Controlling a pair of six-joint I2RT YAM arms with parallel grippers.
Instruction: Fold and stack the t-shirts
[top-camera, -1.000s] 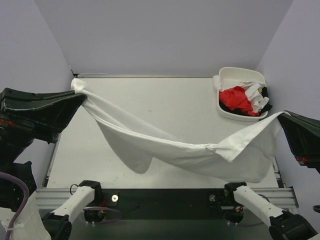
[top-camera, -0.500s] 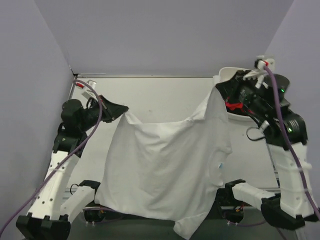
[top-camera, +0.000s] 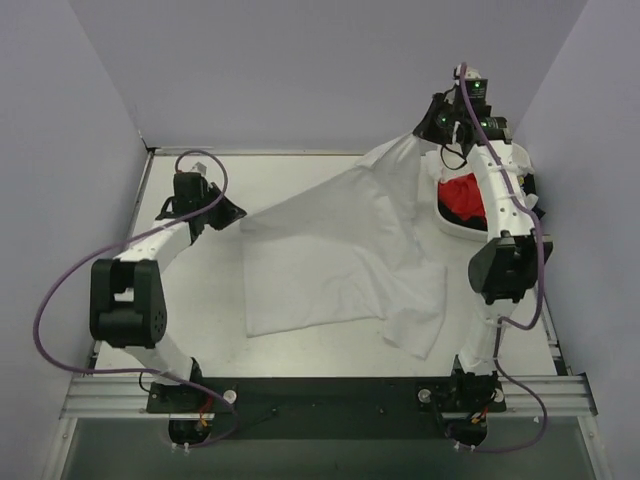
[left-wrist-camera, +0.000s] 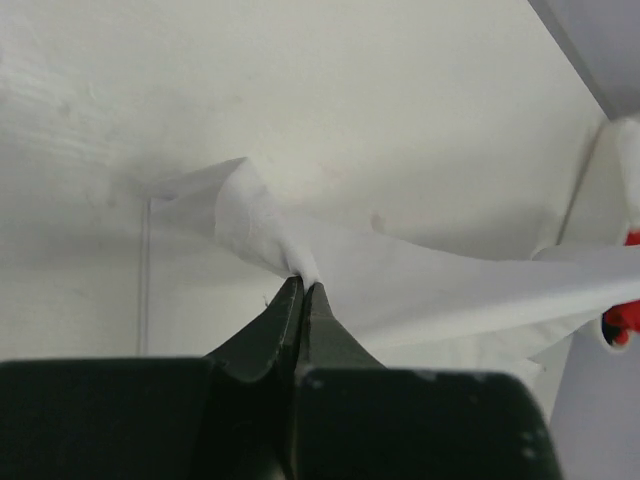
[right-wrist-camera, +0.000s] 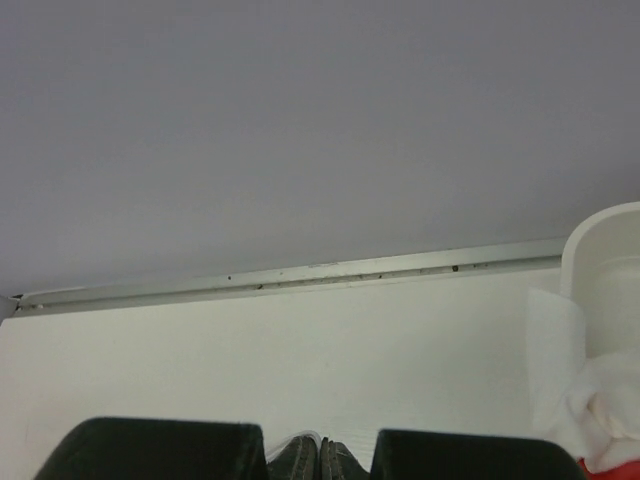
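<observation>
A white t-shirt (top-camera: 340, 250) strung between two pinching grippers, its lower half lying on the table (top-camera: 300, 175).
Top view: the left gripper (top-camera: 232, 213) at 9 o'clock and the right gripper (top-camera: 425, 130) at 1 o'clock each clamp a corner. Bare table lies toward 12 and along the 6 o'clock edge. A tub (top-camera: 450, 222) holding a red t-shirt (top-camera: 465, 195) sits at 2 o'clock. Left wrist: closed jaws nip a cloth fold. Right wrist: fingers pressed together on a white sliver, tub rim at 3 o'clock.
</observation>
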